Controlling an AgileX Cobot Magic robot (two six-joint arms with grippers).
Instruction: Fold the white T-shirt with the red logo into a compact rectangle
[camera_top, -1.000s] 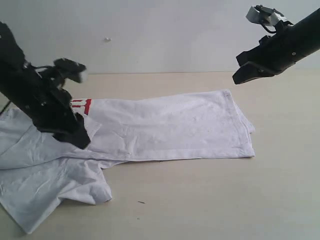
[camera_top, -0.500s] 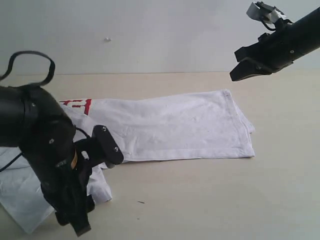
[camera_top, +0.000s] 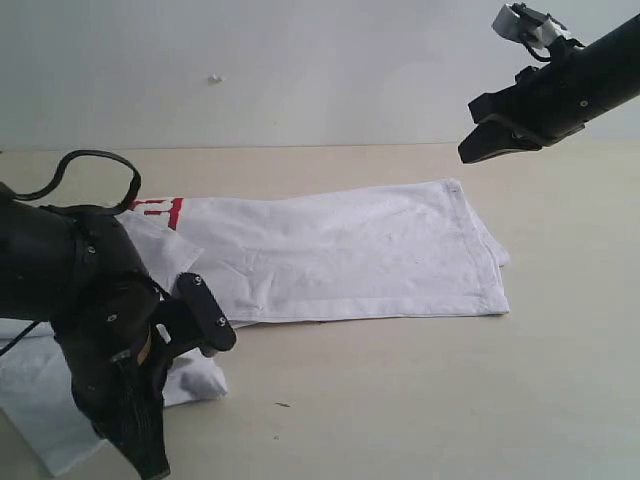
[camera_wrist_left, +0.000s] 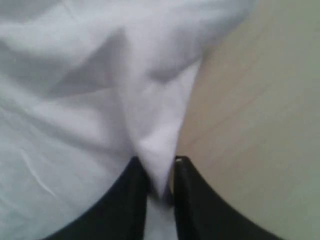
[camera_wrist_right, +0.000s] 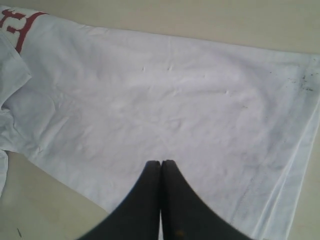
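The white T-shirt (camera_top: 340, 255) is lying on the tan table (camera_top: 450, 400), folded lengthwise into a long band that is stretching from the middle of the exterior view out toward 9 o'clock. Its hem end is sitting at the 3 o'clock end of the band, flat and squared off, with a lower layer peeking out just past the edge. A loose, wrinkled part of the shirt is spilling toward 7 o'clock, where it is reaching the edge of the view. The red logo (camera_top: 160, 210) is showing only as a short piece at the 10 o'clock corner of the band, the rest being covered by folded cloth. The right wrist view is catching the same logo (camera_wrist_right: 22, 32) at the far end of the fabric.

The left gripper (camera_wrist_left: 160, 192) is working low at 7 o'clock in the exterior view, where the bulky black left arm (camera_top: 90, 320) is hiding much of the loose cloth. In the left wrist view its dark fingers (camera_wrist_left: 131, 200) are pinching a peaked fold of white fabric between them, so the claw is clamped on the shirt, right beside the cloth's edge where bare table is beginning.

The right gripper (camera_top: 478, 148) is hanging in the air at 2 o'clock, well apart from the shirt's hem end. Its fingers are pressed together with nothing between them, and its wrist camera is looking down onto the middle of the folded band.
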